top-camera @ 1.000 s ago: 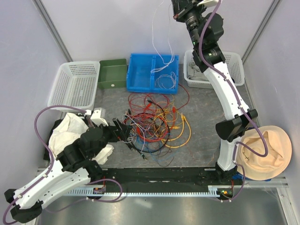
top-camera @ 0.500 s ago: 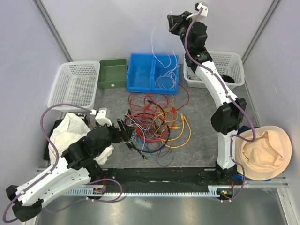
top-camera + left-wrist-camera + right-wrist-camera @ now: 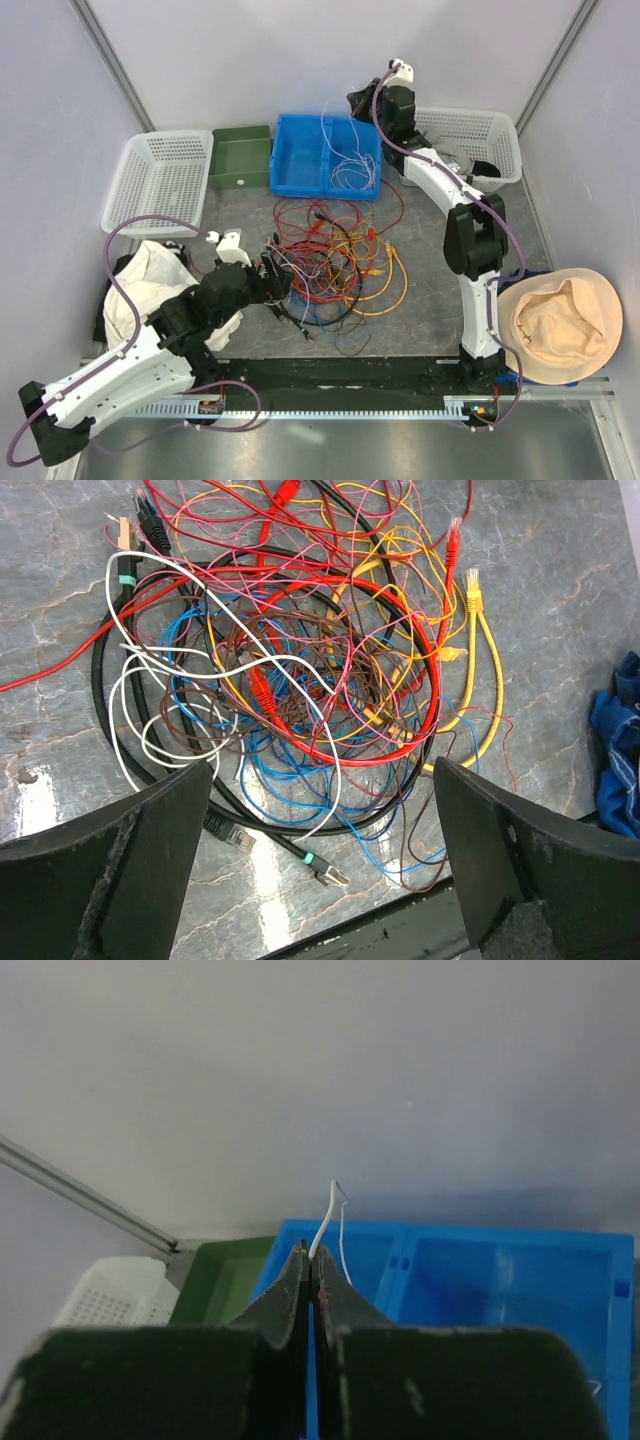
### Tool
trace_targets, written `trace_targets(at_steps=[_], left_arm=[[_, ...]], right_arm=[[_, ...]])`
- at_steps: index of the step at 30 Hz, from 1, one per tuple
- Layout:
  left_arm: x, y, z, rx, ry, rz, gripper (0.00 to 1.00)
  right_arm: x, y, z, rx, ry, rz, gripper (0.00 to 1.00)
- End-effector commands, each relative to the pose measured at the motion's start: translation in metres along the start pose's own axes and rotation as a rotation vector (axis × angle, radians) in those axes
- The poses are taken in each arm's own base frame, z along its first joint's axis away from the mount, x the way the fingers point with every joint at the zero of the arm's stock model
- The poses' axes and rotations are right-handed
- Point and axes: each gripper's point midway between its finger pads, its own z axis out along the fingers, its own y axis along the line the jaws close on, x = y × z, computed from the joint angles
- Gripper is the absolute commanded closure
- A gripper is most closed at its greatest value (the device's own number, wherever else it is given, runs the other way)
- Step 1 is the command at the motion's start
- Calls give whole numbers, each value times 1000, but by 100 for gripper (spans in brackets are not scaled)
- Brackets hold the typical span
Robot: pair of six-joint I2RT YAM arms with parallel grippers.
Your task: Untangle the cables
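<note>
A tangle of red, orange, yellow, white, blue and black cables (image 3: 335,262) lies mid-table; it fills the left wrist view (image 3: 300,670). My left gripper (image 3: 272,282) is open at the pile's left edge, its fingers (image 3: 130,830) spread wide above a black plug end (image 3: 325,872). My right gripper (image 3: 357,103) is shut on a thin white wire (image 3: 322,1226) and holds it above the blue bin (image 3: 300,160). White wires (image 3: 350,165) hang from it down into the bin's right compartment.
A green box (image 3: 240,158) and a white basket (image 3: 160,182) stand at the back left, another white basket (image 3: 480,140) at the back right. A cream cloth (image 3: 145,285) lies left, a beige hat (image 3: 560,325) right. A black rail (image 3: 340,375) runs along the front.
My right gripper has come down and to the left with the white wire, from high up to just above the blue bin. My left gripper has edged slightly toward the pile.
</note>
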Motion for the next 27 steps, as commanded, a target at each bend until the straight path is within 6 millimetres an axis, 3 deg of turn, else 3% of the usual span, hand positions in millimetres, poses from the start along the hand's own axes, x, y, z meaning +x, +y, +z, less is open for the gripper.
trace_targets(at_steps=[1,4,7,9,10,12,13,15,16,18,19,24,25,27], left_arm=[[-10,-9,0,31,-43,-73,2],[-11,-8,-1,31,-52,-77,2],[-9,-8,-1,30,-49,-91,3],[-8,-8,0,33,-44,-98,4],[-8,-9,0,35,-42,-101,4],[-7,-10,-1,42,-40,-103,4],[-8,-10,-1,43,-41,-105,4],[-9,-11,-2,48,-42,-107,4],[-9,-11,-2,48,-42,-107,4],[-9,-12,-2,52,-42,-111,4],[-9,-12,-2,53,-40,-111,4],[-6,-12,-1,52,-32,-126,4],[-5,-12,-1,51,-31,-127,4],[-4,-12,1,48,-26,-130,4]], right_arm=[[39,-29,2,68,97,-17,100],[59,-61,-4,214,173,-47,100],[68,-74,-14,265,197,-67,100],[56,-77,-23,303,167,-72,100],[70,-88,-32,327,191,-75,100],[56,-82,-42,318,152,-66,100],[69,-93,-52,340,177,-70,100],[54,-84,-61,316,120,-54,100],[66,-92,-71,332,138,-53,100],[48,-79,-78,285,71,-35,100],[51,-81,-82,287,77,-35,100],[55,-80,-79,286,118,-48,100],[47,-72,-72,265,112,-50,100],[64,-80,-64,284,171,-63,100]])
